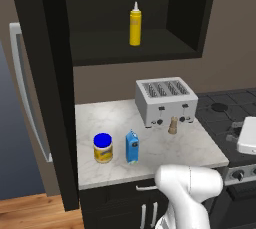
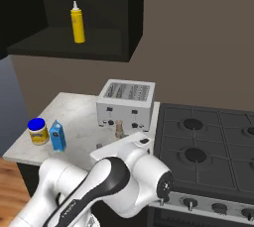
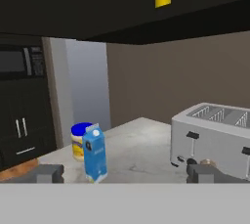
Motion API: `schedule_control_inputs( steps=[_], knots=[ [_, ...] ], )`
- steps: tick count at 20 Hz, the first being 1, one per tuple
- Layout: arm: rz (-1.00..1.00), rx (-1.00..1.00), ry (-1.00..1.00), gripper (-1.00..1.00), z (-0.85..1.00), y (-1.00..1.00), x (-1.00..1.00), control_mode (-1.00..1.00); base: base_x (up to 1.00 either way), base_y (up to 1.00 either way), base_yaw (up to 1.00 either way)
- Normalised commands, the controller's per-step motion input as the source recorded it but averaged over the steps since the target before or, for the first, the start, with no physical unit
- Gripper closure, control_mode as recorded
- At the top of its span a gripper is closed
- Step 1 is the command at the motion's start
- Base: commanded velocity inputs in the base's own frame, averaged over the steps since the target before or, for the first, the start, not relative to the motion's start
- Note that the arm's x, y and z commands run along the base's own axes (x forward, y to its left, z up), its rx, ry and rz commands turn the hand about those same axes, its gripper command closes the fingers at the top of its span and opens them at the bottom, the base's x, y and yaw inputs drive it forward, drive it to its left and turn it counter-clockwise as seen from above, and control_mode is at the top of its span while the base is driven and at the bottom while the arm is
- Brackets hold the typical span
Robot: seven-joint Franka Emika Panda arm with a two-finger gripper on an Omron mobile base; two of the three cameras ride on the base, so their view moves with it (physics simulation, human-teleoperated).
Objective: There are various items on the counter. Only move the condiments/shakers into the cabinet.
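The yellow squeeze bottle (image 1: 135, 24) stands upright on the cabinet (image 1: 45, 73) shelf. On the counter (image 1: 155, 145), the blue-lidded jar (image 1: 103, 148) sits left of the small blue carton (image 1: 132, 146), the small tan shaker (image 1: 173, 125) near the toaster (image 1: 166, 101). The claw (image 3: 124, 173) is spread apart, holding nothing.

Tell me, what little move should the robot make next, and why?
Probably ease the open gripper forward toward the small shaker in front of the toaster. The yellow bottle already stands on the cabinet shelf, while the shaker and the blue-lidded jar are still on the counter. The shaker looks nearest to the gripper.
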Motion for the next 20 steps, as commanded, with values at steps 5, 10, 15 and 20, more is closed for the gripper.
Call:
schedule_control_inputs(
  steps=[5, 10, 15, 20],
  knots=[
    [0.00, 0.00, 0.00, -1.00, -0.08, 0.00, 0.29, -1.00, 0.00, 0.00, 0.00],
    [0.00, 0.00, 0.00, -1.00, -0.03, 0.00, 0.28, -1.00, 0.00, 0.00, 0.00],
    [0.00, -0.01, 0.00, -1.00, -0.07, 0.04, 0.31, -1.00, 0.00, 0.00, 0.00],
    [0.00, -0.02, 0.00, -1.00, -0.12, 0.14, 0.40, -1.00, 0.00, 0.00, 0.00]
  ],
)
